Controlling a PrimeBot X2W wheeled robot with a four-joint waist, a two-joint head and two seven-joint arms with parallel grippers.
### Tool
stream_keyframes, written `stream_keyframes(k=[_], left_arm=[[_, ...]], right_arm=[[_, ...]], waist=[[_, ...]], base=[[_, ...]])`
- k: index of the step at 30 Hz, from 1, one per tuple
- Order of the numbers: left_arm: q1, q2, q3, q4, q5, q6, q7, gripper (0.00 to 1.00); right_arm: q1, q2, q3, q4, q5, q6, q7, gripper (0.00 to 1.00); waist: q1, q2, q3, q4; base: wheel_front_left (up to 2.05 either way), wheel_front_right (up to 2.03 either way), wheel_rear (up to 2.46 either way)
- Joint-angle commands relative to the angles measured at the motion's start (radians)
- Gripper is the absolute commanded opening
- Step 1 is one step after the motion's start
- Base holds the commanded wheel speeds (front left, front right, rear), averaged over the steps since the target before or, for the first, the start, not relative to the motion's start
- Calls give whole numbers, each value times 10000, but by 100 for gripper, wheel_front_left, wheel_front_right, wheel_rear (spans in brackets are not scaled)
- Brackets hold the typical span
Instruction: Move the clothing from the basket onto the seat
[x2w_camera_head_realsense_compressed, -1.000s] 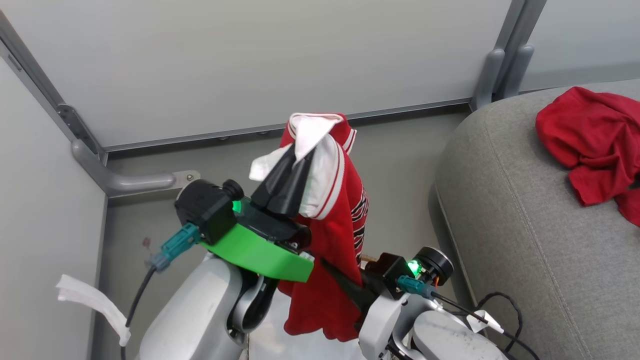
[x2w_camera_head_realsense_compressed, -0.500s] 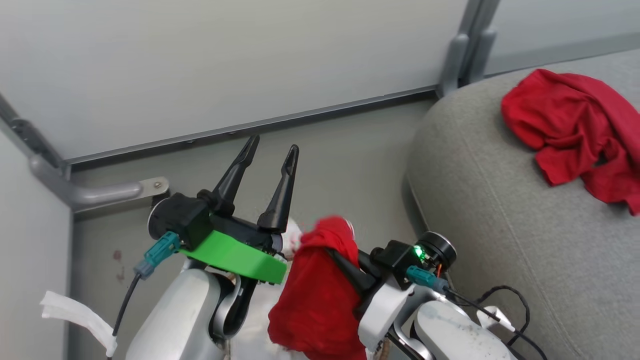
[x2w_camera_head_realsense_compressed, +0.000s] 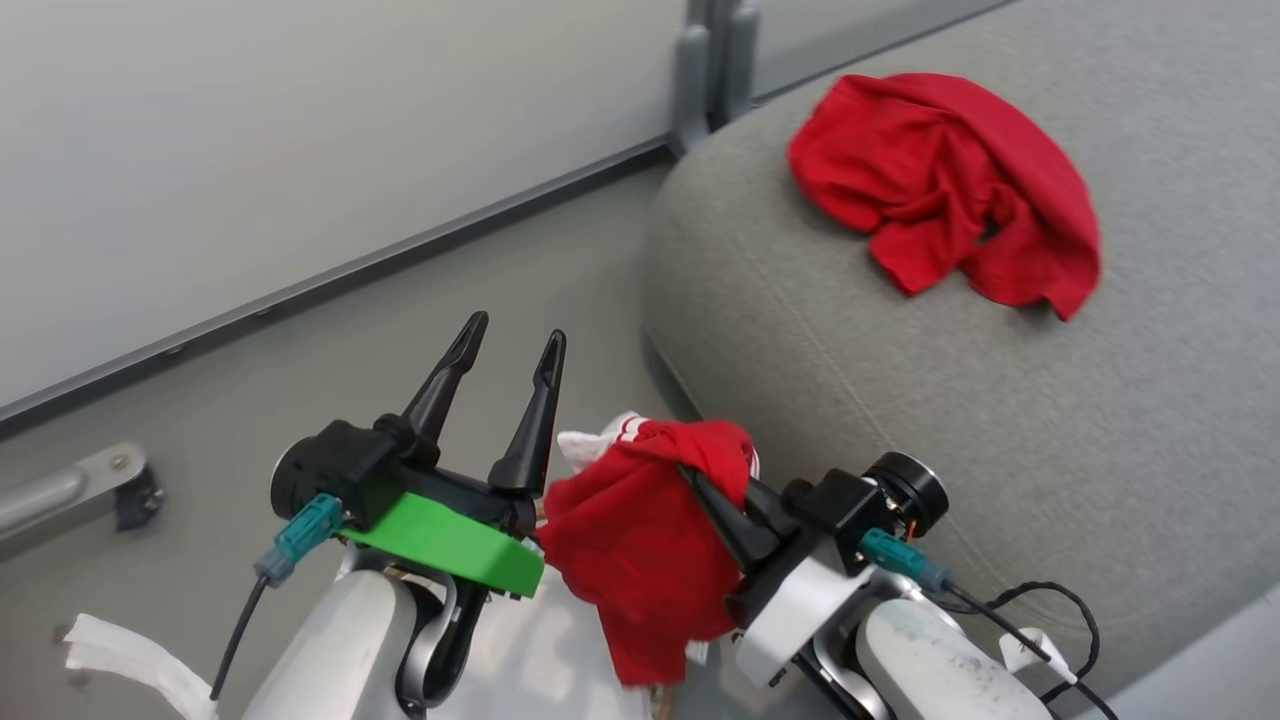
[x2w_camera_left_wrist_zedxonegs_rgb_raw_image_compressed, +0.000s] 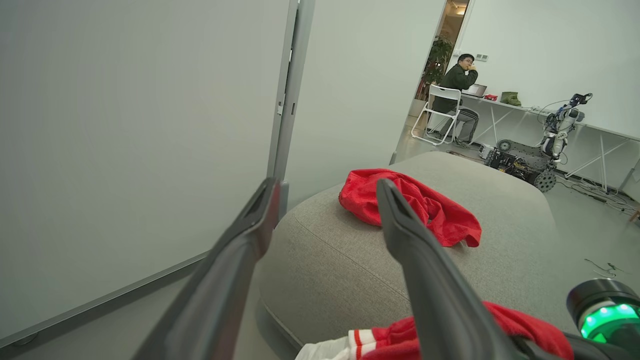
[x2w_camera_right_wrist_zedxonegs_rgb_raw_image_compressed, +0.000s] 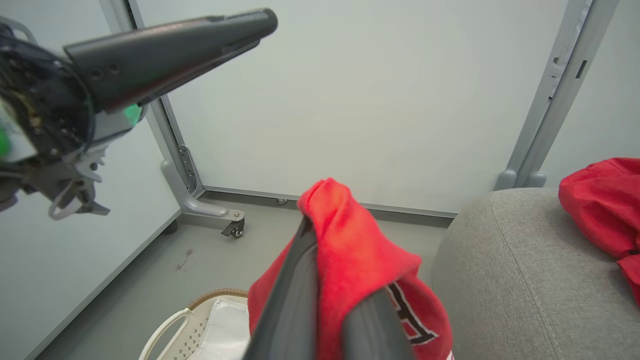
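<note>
Closest in, the right gripper (x2w_camera_head_realsense_compressed: 705, 488) is clamped on a bunched fold of the red jersey (x2w_camera_head_realsense_compressed: 640, 550). The jersey's white, striped trim pokes out at the top and the rest hangs free below the fingers. Pinching it high seems meant to keep the cloth off the floor during the carry. In the right wrist view the basket (x2w_camera_right_wrist_zedxonegs_rgb_raw_image_compressed: 167, 320) sits below the hanging jersey and a little to one side, its tan rim showing and a white cloth (x2w_camera_right_wrist_zedxonegs_rgb_raw_image_compressed: 225, 325) lying inside. So the jersey is out of the basket and not yet on the seat. Just beside the jersey, the left gripper (x2w_camera_head_realsense_compressed: 517, 328) has its fingers spread apart with nothing between them. It looks parked out of the way, leaving the one-armed carry room.

Farther on, the rounded near edge of the seat (x2w_camera_head_realsense_compressed: 850, 400) curves just past the jersey, and a strip of floor (x2w_camera_head_realsense_compressed: 580, 270) separates it from the wall panel (x2w_camera_head_realsense_compressed: 250, 150). From that edge a broad bare stretch of grey fabric runs back, which I judge to be ample room to lay the jersey down. Beyond it the plain red shirt (x2w_camera_head_realsense_compressed: 950, 180) lies crumpled near the seat's far corner by the grey post (x2w_camera_head_realsense_compressed: 705, 70), a little in from the edge and already delivered. The likeliest snag is the hanging hem catching on the seat's near edge.
</note>
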Motion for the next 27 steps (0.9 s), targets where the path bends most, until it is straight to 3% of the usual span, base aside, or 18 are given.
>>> stream_keyframes(k=[1,13,20,27], left_arm=[[146,116,84,39,39,-18,-8,100],[-862,278,-1016,455,-259,-18,-8,100],[-1125,545,-1213,456,-320,-18,-7,100],[-1181,913,-1275,256,-205,-18,-7,100]], right_arm=[[145,-12,-92,-144,-21,-14,-52,0],[417,-84,-2088,-1712,-1244,-14,-52,0],[-1231,-1421,-3173,-2434,-1831,-14,-52,0],[-4286,-3110,-3324,-1964,-1929,-14,-50,0]], waist=[[0,-1,309,-1453],[0,-1,1029,-1838],[0,-1,1536,-1841],[0,-1,2246,-1809]], base=[[0,0,0],[0,0,0],[0,0,0],[0,0,0]])
